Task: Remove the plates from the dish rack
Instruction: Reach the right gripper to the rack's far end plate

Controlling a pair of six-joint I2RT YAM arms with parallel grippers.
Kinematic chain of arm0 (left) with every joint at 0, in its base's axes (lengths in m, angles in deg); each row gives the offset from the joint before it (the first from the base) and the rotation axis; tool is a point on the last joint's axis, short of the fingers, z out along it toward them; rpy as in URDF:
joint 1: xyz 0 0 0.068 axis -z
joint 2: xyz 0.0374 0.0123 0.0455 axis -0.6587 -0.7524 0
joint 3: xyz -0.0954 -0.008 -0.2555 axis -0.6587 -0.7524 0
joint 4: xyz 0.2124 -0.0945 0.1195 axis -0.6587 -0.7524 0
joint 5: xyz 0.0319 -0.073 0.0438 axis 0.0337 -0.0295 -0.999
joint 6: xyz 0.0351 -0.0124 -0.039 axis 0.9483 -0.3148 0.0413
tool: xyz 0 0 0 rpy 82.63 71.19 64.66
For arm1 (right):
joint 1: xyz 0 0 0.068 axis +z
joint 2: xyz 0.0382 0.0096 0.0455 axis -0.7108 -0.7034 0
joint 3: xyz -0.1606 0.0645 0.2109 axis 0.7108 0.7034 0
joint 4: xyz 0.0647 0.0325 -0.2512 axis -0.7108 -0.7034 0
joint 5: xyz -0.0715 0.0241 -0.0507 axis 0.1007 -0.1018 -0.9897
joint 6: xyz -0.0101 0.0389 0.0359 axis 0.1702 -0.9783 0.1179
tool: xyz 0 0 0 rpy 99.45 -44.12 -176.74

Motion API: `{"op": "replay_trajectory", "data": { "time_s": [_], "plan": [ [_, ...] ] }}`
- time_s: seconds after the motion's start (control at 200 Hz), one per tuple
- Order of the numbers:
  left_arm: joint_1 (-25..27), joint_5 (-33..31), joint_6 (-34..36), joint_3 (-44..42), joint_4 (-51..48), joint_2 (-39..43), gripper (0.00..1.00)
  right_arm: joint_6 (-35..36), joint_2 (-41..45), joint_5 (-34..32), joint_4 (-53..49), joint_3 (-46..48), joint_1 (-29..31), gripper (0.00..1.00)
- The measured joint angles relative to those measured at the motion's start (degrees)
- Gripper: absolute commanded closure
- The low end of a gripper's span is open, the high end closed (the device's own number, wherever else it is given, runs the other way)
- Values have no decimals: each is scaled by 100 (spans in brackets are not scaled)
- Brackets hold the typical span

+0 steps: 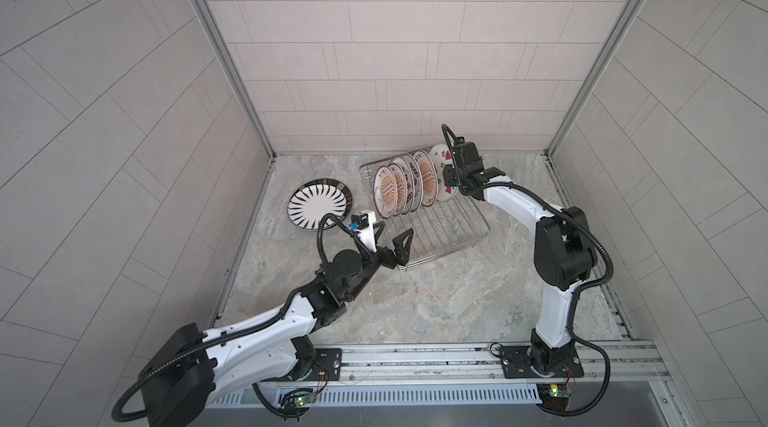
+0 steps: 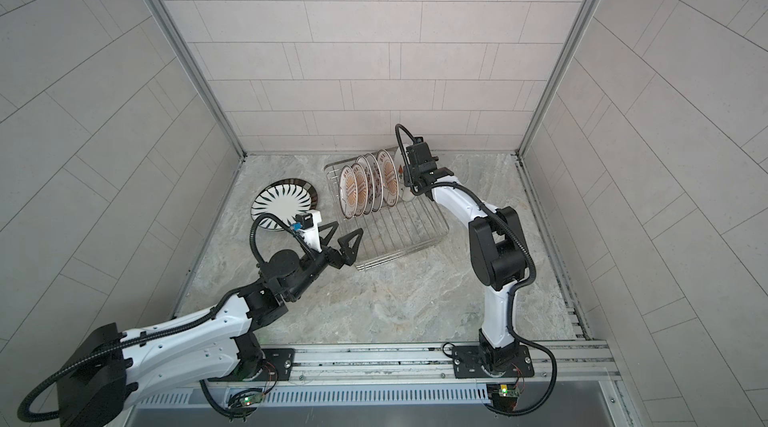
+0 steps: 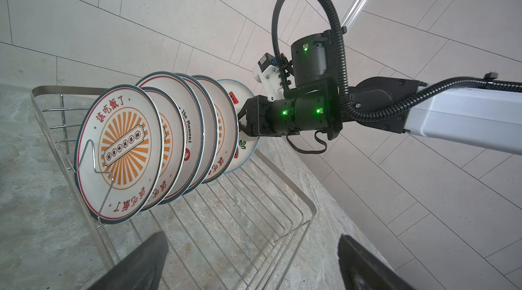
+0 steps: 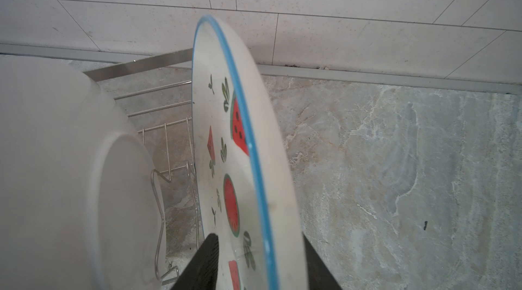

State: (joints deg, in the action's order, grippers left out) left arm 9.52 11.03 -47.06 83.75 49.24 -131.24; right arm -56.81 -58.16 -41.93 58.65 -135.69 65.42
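While our right gripper [image 4: 261, 266] straddles the watermelon plate [image 4: 226, 139] at the far end of the dish rack [image 1: 457, 221], we cannot tell if it pinches yet; our left gripper [image 2: 345, 229] hangs spread. Next, we likely need a firm clamp and a straight lift.

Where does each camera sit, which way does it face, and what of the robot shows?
Top views: high at the front, looking down on table, dish rack, striped plate; left arm and right arm show whole.
Left wrist: faces along the rack at the standing plates and right gripper; own open fingers show.
Right wrist: faces the back wall along the watermelon plate; own fingers flank it.
Shared: both wrist views show the watermelon plate.
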Motion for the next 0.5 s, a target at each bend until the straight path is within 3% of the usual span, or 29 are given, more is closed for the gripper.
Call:
{"op": "replay_trajectory", "data": {
  "time_s": [0.5],
  "plan": [
    [0,-46,28,-2,105,0,0,96,-391,-691,-4,-326,238,72]
  ]
}}
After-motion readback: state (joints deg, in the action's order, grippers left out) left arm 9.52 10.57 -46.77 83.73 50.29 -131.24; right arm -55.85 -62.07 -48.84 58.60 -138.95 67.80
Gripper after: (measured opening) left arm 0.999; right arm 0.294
